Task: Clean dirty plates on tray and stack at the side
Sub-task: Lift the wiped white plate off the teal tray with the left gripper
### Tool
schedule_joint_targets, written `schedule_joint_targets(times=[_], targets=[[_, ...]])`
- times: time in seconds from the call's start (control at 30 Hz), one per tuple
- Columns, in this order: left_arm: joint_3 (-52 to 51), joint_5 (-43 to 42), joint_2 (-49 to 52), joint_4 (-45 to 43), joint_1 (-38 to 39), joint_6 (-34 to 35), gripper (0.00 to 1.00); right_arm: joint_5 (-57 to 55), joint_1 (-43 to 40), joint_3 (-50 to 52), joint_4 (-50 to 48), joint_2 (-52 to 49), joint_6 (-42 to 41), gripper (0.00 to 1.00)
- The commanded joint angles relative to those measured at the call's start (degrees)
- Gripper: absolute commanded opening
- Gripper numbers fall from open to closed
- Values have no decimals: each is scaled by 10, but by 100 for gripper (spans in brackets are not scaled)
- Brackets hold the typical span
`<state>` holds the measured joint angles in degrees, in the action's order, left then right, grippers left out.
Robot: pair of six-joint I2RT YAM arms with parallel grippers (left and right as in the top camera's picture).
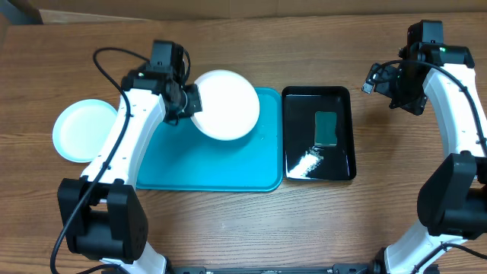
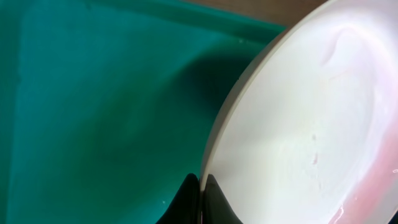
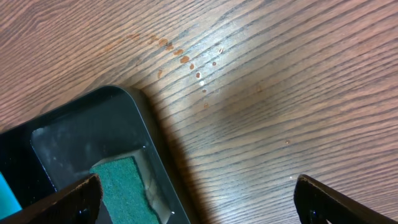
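The left gripper (image 1: 189, 103) is clamped on the rim of a white plate (image 1: 226, 104) over the upper part of the teal tray (image 1: 221, 171). A pale plate (image 1: 80, 131) lies on the table at frame left. The right gripper (image 1: 374, 78) hovers at upper right with its jaws wide, beside the black tray (image 1: 344, 95).

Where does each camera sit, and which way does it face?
Overhead: above the table, facing down; both arms, teal tray, white plate, black tray show.
Left wrist: on the left arm, facing past the shut left gripper at the white plate's rim and teal tray.
Right wrist: on the right arm, facing down at the black tray's corner; open right gripper at edges.
Shared: overhead and right wrist both show the sponge.
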<state>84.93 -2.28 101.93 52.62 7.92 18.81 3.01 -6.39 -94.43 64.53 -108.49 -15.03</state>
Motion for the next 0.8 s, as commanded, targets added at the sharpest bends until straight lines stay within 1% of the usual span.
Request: schedule_joint_targets(times=[0.0, 0.1, 0.23, 0.33, 0.53, 0.63, 0.77], targets=[[46, 28, 0, 12, 13, -13, 4, 1, 0, -8, -1, 4, -2, 100], [63, 42, 0, 14, 32, -13, 4, 3, 0, -8, -3, 4, -3, 100], [68, 62, 0, 10, 70, -7, 4, 9, 0, -8, -45, 4, -2, 100], [67, 75, 0, 6, 97, -4, 4, 7, -5, -8, -57, 4, 0, 100], [67, 117, 0, -24, 178, -3, 4, 72, -65, -8, -98, 4, -1, 100], [67, 150, 0, -43, 218, -3, 4, 74, -98, -8, -125, 3, -2, 100], [67, 203, 0, -63, 268, -4, 4, 74, -120, -8, -132, 3, -2, 100]])
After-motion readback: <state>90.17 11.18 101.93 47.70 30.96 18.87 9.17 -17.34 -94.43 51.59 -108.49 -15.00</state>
